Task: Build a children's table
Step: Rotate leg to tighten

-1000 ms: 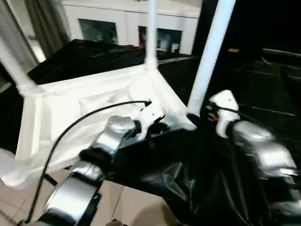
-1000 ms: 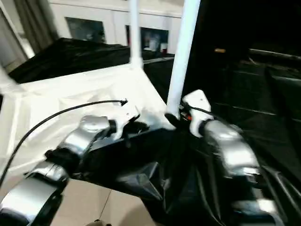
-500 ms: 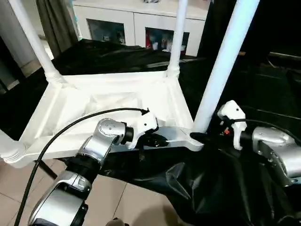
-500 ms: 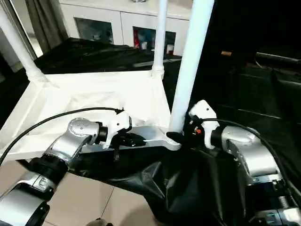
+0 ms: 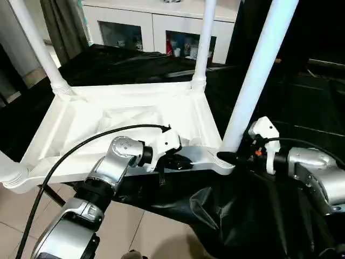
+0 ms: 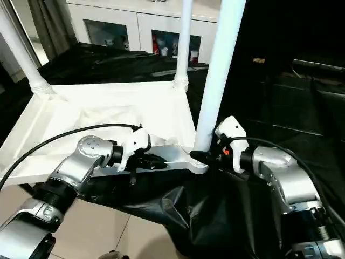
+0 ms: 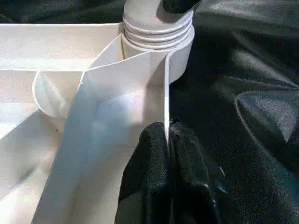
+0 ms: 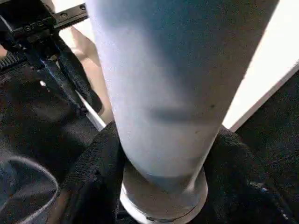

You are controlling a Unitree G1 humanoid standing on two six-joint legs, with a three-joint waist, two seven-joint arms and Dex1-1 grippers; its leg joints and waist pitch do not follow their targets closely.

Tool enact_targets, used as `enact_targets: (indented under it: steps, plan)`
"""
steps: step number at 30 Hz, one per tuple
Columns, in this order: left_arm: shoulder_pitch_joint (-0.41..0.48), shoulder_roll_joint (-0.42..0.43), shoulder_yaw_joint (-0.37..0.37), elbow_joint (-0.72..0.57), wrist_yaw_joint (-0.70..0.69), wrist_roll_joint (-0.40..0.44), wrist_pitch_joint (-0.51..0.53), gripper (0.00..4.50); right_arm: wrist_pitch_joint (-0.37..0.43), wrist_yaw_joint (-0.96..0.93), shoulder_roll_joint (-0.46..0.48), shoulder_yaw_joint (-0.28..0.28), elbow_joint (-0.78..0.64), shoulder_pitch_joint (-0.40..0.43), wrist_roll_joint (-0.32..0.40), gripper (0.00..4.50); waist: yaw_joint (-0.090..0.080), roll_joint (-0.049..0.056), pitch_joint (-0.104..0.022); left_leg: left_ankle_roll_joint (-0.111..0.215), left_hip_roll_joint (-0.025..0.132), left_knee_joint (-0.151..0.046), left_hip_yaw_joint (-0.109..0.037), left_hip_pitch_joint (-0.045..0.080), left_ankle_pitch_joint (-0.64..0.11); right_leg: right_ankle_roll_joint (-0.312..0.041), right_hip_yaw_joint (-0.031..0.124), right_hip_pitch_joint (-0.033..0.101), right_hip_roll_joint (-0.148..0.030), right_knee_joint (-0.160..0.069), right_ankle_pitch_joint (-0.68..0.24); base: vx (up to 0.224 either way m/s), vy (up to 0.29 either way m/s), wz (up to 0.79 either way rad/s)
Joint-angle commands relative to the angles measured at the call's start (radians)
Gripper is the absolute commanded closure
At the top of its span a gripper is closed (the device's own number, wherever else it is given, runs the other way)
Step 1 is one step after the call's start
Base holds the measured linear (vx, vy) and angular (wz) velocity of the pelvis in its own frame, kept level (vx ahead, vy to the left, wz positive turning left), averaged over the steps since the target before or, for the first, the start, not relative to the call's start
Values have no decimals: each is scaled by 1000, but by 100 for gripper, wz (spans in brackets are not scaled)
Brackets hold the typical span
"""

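A black sheet (image 5: 253,216) covers the work surface and fills the lower right and the upper centre of the head views. On it, centre-left, the tabletop (image 5: 118,121) lies upside down, ribbed underside up, with its near edge overhanging a tiled floor (image 5: 156,232) at the bottom of the frame.

Legs stand upright in the corner sockets. The near-right leg (image 5: 256,70) runs from frame centre-right up out of the top edge. The far-right leg (image 5: 202,38) stands at upper centre, and the far-left leg (image 5: 35,46) at upper left. The near-left socket (image 5: 13,175) sits at the left edge, with the base of a tube in it.

White cabinets (image 6: 145,32) stand along the top of the frame.

The right gripper (image 5: 229,157), at centre-right, has its black fingers (image 8: 100,172) closed round the base of the near-right leg just above its socket. The left gripper (image 5: 180,162), at centre, pinches the tabletop's near rim (image 7: 166,93) between its closed fingertips (image 7: 149,154), near that same corner.

A black cable (image 5: 81,151) arcs over the left forearm.
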Motion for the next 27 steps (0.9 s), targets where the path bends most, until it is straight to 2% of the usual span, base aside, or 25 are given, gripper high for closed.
enact_targets:
  steps: [1, 2, 3, 5, 6, 7, 8, 9, 11, 12, 13, 14, 15, 17, 20, 21, 24, 26, 27]
  plan:
    - [-27, -13, 25, -38, 14, -39, -13, 450, 15, -35, 17, -20, 5, 2, 2, 239, -1, -24, -75, 78, 18, -60, 3, 8, -165, -166, 40, 62, -50, -62, -309, 0, 0, 0]
    - [-34, -17, 28, -26, 34, -32, -11, 450, 16, -62, 30, -25, 21, -3, -4, 246, -3, -24, -75, 74, 17, -60, 3, 8, -169, -162, 40, 60, -49, -63, -320, 0, 0, 0]
    - [-65, -38, 43, 31, 124, -7, 7, 450, 10, -194, 96, -47, 96, -25, -32, 249, -6, -22, -75, 65, 14, -60, 4, 8, -173, -159, 39, 56, -49, -65, -334, 0, 0, 0]
    - [-82, -49, 47, 61, 174, 9, 9, 450, 6, -265, 133, -59, 133, -36, -46, 251, -9, -24, -76, 50, 12, -61, 1, 6, -173, -152, 37, 61, -49, -65, -344, 0, 0, 0]
    - [-123, -78, 59, 132, 282, 34, 18, 450, 12, -428, 217, -87, 209, -60, -73, 252, -17, -22, -73, 35, 11, -63, 1, 9, -191, -145, 35, 57, -48, -69, -369, 0, 0, 0]
    - [-123, -78, 59, 132, 282, 34, 18, 450, 12, -428, 217, -87, 209, -60, -73, 252, -23, -20, -71, 27, 9, -64, 2, 11, -207, -142, 35, 53, -45, -74, -384, 0, 0, 0]
    - [-163, -113, 76, 192, 398, 46, 44, 450, 16, -587, 292, -120, 281, -88, -93, 253, -30, -22, -74, 16, 8, -64, -2, 8, -216, -135, 33, 60, -48, -73, -393, 0, 0, 0]
    - [-188, -139, 86, 229, 469, 51, 60, 450, 8, -685, 340, -139, 330, -108, -102, 254, -34, -19, -74, 8, 7, -64, -1, 10, -214, -135, 35, 56, -48, -74, -385, 0, 0, 0]
    - [-206, -161, 93, 255, 521, 53, 70, 450, -4, -744, 373, -147, 365, -124, -105, 254, -39, -19, -75, 2, 5, -63, -1, 13, -221, -139, 34, 55, -48, -76, -386, 0, 0, 0]
    - [-230, -190, 95, 289, 578, 55, 73, 450, -28, -819, 422, -158, 415, -152, -106, 254, -37, -14, -75, 12, 5, -62, 0, 14, -211, -147, 37, 58, -48, -75, -353, 0, 0, 0]
    - [-240, -204, 93, 304, 599, 57, 69, 450, -42, -857, 447, -164, 443, -168, -105, 254, -41, -15, -73, 15, 5, -63, 1, 17, -234, -151, 36, 53, -46, -79, -360, 0, 0, 0]
    - [-251, -222, 91, 317, 619, 58, 67, 450, -60, -883, 474, -163, 466, -190, -104, 254, -40, -12, -75, 13, 3, -63, -2, 16, -231, -151, 34, 59, -46, -76, -357, 0, 0, 0]
    - [-266, -243, 87, 338, 640, 62, 58, 450, -84, -910, 508, -162, 492, -218, -112, 254, -39, -10, -78, 17, 4, -63, 0, 15, -222, -155, 36, 59, -47, -74, -332, 0, 0, 0]
    - [-268, -245, 86, 340, 640, 63, 55, 450, -87, -912, 512, -162, 494, -221, -114, 254, -40, -13, -76, 19, 4, -64, -1, 14, -223, -157, 35, 61, -44, -74, -320, 0, 0, 0]
    - [-286, -255, 83, 373, 628, 68, 11, 450, -119, -898, 532, -152, 493, -245, -140, 254, -39, -10, -78, 30, 4, -65, -1, 12, -220, -164, 36, 66, -44, -70, -281, 0, 0, 0]
    - [-284, -253, 80, 370, 615, 68, 1, 450, -129, -888, 530, -153, 485, -242, -138, 198, -38, -12, -77, 32, 5, -65, -1, 13, -222, -169, 36, 66, -44, -69, -276, 0, 0, 0]
    - [-282, -251, 77, 377, 594, 62, -12, 450, -158, -881, 521, -156, 485, -246, -132, 178, -38, -13, -76, 41, 6, -65, 0, 14, -229, -178, 37, 66, -47, -69, -280, 0, 0, 0]
    - [-280, -249, 76, 382, 582, 58, -20, 450, -168, -857, 502, -148, 476, -247, -135, 165, -41, -18, -78, 41, 5, -66, -2, 8, -218, -173, 35, 71, -46, -68, -280, 0, 0, 0]
    - [-279, -247, 76, 383, 572, 56, -24, 450, -170, -844, 491, -143, 466, -245, -137, 150, -41, -17, -77, 47, 6, -64, 0, 12, -216, -180, 36, 68, -46, -67, -271, 0, 0, 0]
